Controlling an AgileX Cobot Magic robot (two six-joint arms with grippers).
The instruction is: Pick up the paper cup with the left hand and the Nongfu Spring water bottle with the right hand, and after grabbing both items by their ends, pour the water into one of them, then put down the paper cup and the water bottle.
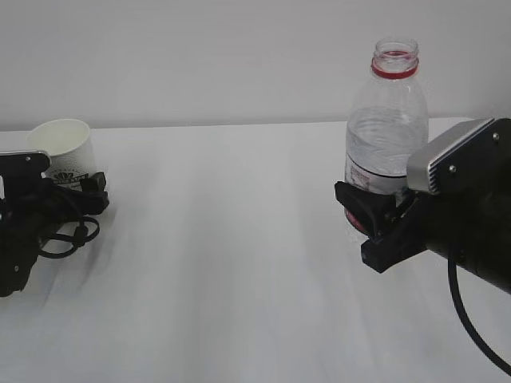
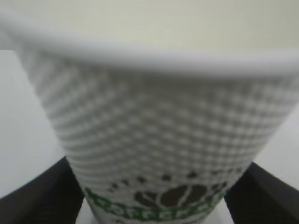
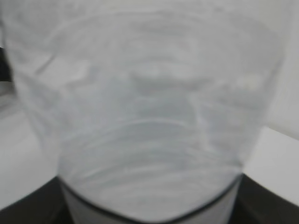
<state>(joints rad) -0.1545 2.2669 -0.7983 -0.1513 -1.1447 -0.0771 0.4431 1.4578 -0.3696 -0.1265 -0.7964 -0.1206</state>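
Starting from the paper cup: it stands upright at the far left of the white surface, mouth open, green logo low on its dimpled wall. Your left hand has its jaws spread wide with the cup's lower half between them; the left wrist view shows a dark jaw on each side of the base, but contact is too blurred to call, so don't count it as gripped. Well apart, on the right, the Nongfu Spring water bottle is held upright in the air, cap off, red neck ring showing, water around mid-body. Your right hand sits at the label with jaws set about bottle-wide, one either side of the body; it is a hold. To do this step well: close the left jaws low and gently, since a thin cup likely crushes; keep both items vertical; move the bottle slowly, as it's uncapped; bring the neck over the cup's rim before tilting.
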